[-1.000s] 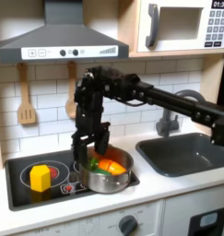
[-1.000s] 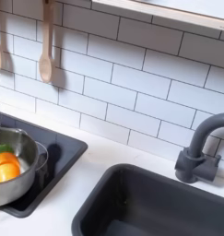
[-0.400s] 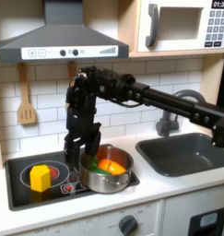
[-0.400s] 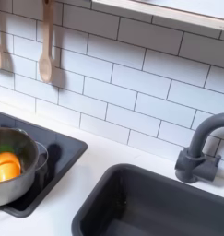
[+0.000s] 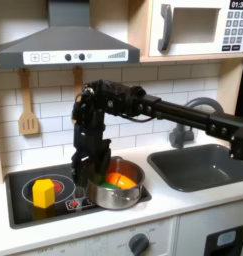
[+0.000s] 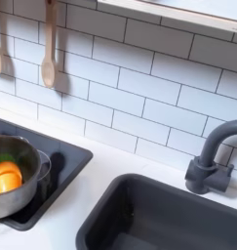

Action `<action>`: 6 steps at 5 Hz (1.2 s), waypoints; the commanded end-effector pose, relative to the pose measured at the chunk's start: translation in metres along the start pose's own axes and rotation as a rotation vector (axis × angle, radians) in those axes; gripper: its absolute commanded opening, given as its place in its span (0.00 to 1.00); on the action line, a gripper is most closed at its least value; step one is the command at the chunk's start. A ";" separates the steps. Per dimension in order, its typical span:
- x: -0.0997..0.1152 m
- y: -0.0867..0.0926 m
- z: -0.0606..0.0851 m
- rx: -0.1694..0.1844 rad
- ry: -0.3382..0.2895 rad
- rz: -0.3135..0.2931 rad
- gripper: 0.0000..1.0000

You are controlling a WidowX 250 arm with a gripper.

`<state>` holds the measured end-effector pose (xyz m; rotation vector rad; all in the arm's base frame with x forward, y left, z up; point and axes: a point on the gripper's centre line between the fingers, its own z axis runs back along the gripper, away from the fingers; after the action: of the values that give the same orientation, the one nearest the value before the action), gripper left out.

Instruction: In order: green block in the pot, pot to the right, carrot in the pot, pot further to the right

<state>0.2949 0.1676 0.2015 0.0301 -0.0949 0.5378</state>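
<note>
Round shiny silver metal pot (image 5: 115,188) sits on the black stovetop (image 5: 33,210). The stubby orange toy carrot (image 6: 6,177) lies inside it, the small green block (image 5: 102,178) beside it (partly hidden). Black gripper (image 5: 86,177) at the pot's left rim in the first exterior view; finger spacing unreadable. Yellow block (image 5: 42,192) well apart.

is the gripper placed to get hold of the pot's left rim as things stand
Probably yes: the gripper hangs at the left rim of the pot in the first exterior view, nothing between them; whether its jaws are open is unclear.
</note>
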 end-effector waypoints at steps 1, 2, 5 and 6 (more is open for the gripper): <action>0.000 -0.004 -0.010 -0.029 0.008 0.019 1.00; -0.003 -0.005 -0.014 -0.031 0.016 0.017 1.00; -0.009 -0.020 -0.038 -0.057 0.065 0.010 1.00; -0.009 -0.024 -0.043 -0.067 0.075 0.012 1.00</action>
<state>0.3030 0.1461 0.1608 -0.0541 -0.0493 0.5568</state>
